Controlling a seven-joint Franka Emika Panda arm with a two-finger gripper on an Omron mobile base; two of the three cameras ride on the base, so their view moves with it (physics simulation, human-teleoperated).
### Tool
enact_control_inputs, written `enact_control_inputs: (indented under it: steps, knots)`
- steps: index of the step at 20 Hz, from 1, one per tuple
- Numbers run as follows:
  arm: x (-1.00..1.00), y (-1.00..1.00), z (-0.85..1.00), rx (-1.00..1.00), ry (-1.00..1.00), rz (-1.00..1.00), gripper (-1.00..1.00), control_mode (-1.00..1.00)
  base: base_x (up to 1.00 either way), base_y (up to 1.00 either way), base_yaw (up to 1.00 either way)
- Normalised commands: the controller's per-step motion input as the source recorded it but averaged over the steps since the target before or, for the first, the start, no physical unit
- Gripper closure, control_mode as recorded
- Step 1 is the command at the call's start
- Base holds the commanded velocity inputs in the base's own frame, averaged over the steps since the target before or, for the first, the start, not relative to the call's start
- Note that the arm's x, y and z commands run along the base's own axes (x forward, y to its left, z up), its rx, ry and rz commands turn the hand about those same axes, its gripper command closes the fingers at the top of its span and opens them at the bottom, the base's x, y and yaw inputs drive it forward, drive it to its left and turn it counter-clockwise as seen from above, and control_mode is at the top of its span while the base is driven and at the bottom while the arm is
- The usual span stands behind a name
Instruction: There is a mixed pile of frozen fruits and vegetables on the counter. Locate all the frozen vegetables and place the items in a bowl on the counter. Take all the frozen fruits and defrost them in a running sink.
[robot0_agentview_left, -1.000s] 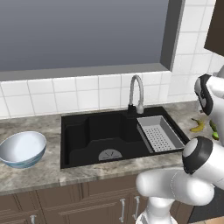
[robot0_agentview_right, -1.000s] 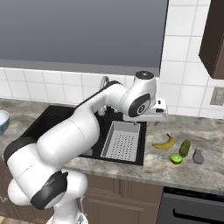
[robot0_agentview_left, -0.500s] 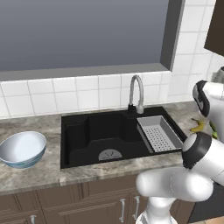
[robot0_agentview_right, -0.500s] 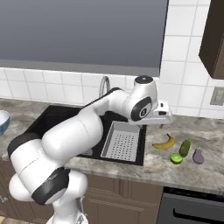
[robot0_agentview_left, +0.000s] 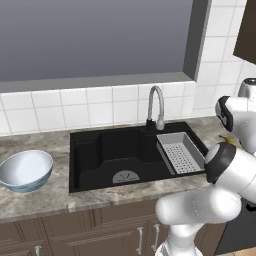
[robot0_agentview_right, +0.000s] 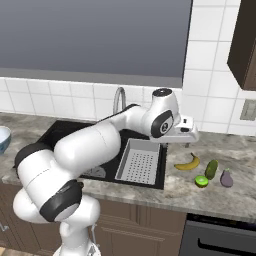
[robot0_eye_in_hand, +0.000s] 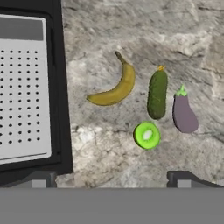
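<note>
4 items (robot0_eye_in_hand: 157, 93) on counter (robot0_eye_in_hand: 144, 35), tool (robot0_eye_in_hand: 111, 179) spread

White glossy rounded arm (robot0_agentview_right: 95, 145), dark joint bands, small dark fingers (robot0_eye_in_hand: 181, 179).

Banana (robot0_agentview_right: 188, 163), cucumber (robot0_agentview_right: 211, 169), eggplant (robot0_agentview_right: 226, 178), lime (robot0_agentview_right: 201, 181) on counter (robot0_agentview_right: 220, 197) right of sink (robot0_agentview_right: 107, 172)
</note>
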Motion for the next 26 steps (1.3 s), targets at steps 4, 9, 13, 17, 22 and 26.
enact_control_inputs:
  steps: [4, 9, 13, 17, 22, 26]
  knots:
    - [0.14, -0.18, 0.0, 0.0, 0.06, -0.09, -1.0, -1.0, 0.0, 0.0, 0.0]
    - [0.07, -0.27, 0.0, 0.0, 0.02, -0.05, -1.0, -1.0, 0.0, 0.0, 0.0]
    - [0.01, -0.3, -0.06, 0.0, 0.0, -0.03, -1.0, -1.0, 0.0, 0.0, 0.0]
    - [0.0, -0.29, -0.08, 0.0, 0.0, -0.01, -1.0, -1.0, 0.0, 0.0, 0.0]
    - [0.0, -0.24, -0.14, 0.02, 0.0, 0.0, -1.0, -1.0, 0.0, 0.0, 0.0]
    - [0.02, -0.2, -0.12, 0.02, 0.0, -0.01, -1.0, -1.0, 0.0, 0.0, 0.0]
